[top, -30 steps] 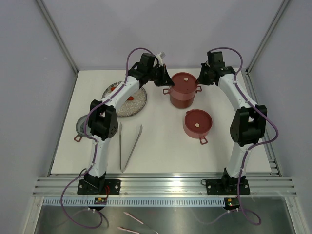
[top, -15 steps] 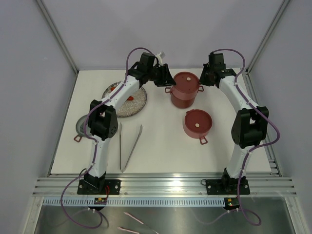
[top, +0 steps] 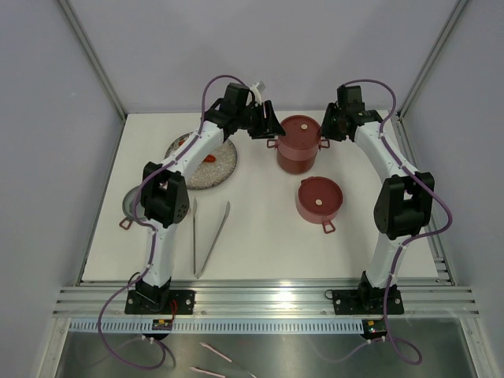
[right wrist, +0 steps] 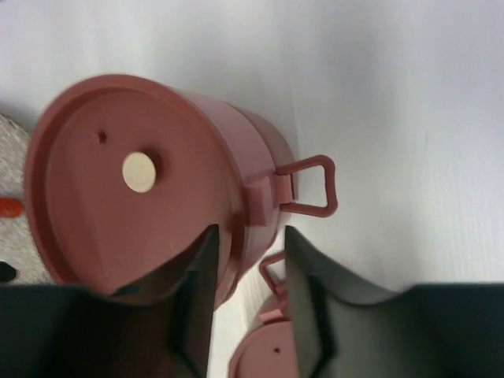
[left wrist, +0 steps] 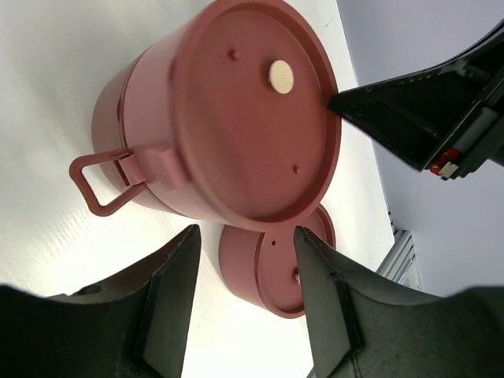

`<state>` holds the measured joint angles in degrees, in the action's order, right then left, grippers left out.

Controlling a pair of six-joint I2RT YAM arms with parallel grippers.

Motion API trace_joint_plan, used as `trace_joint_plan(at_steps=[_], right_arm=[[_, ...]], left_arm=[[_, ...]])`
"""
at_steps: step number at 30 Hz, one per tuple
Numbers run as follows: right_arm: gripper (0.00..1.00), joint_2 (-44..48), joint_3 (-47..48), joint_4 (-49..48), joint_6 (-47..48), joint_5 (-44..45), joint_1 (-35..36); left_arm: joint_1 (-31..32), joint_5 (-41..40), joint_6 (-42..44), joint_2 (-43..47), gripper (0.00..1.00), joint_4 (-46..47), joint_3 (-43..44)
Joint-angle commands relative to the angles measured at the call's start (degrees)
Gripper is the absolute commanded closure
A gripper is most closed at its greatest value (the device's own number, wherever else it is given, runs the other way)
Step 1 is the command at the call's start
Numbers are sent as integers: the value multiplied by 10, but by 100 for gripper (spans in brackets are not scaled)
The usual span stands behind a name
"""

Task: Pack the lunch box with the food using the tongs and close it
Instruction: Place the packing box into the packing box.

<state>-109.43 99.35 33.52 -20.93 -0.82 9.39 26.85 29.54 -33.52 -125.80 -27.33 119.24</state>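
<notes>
the lidded dark-red lunch box [right wrist: 134, 181] stands on the white counter [right wrist: 394, 94], its loop handle [right wrist: 311, 185] on its right. below it the two dark fingers [right wrist: 311, 307] stand apart, a second red tier [right wrist: 264, 358] between them. at its left, an orange piece [right wrist: 8, 207] lies on a speckled plate [right wrist: 12, 157].

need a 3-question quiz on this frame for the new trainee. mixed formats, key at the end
1. True or false: the left gripper holds the tongs.
2. Where does the tall lunch box stack stand? A) between the left gripper and the right gripper B) at the near table edge C) on top of the tongs
3. Fill in: loose food lies on the grey ____.

Key: 1 false, the tongs lie on the table and both grippers are open. 2 A. 3 plate.
</notes>
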Motion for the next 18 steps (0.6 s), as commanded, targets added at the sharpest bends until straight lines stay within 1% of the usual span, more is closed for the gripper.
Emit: trace_joint_plan(at_steps=[1, 2, 3, 6, 7, 10, 11, 12, 15, 16, 17, 18], right_arm=[[51, 13, 16, 37, 4, -14, -6], [45, 16, 23, 41, 4, -16, -6], [36, 16, 27, 44, 5, -18, -6], [24, 20, 45, 54, 6, -17, -5], [23, 24, 50, 56, 6, -17, -6], [21, 27, 76, 67, 7, -17, -4], [21, 28, 90, 74, 8, -14, -3], [22, 28, 98, 78, 10, -9, -2], [44, 19, 140, 101, 20, 5, 13], [66, 9, 151, 106, 22, 6, 20], [77, 1, 176, 121, 23, 6, 24], [86, -7, 190, 130, 23, 6, 27]], left_arm=[[0, 3, -1, 45, 49, 19, 20], [1, 4, -2, 46, 50, 19, 19], [0, 3, -3, 49, 50, 21, 18], [0, 1, -5, 54, 53, 28, 11], [0, 1, -5, 56, 53, 30, 9], [1, 1, -9, 57, 65, 37, 10], [1, 2, -13, 56, 88, 43, 11], [1, 3, -15, 54, 100, 45, 16], [7, 2, -17, 41, 100, 47, 42], [10, -1, -17, 36, 100, 48, 52], [14, -1, -20, 22, 100, 43, 63], [15, 0, -23, 15, 100, 43, 72]])
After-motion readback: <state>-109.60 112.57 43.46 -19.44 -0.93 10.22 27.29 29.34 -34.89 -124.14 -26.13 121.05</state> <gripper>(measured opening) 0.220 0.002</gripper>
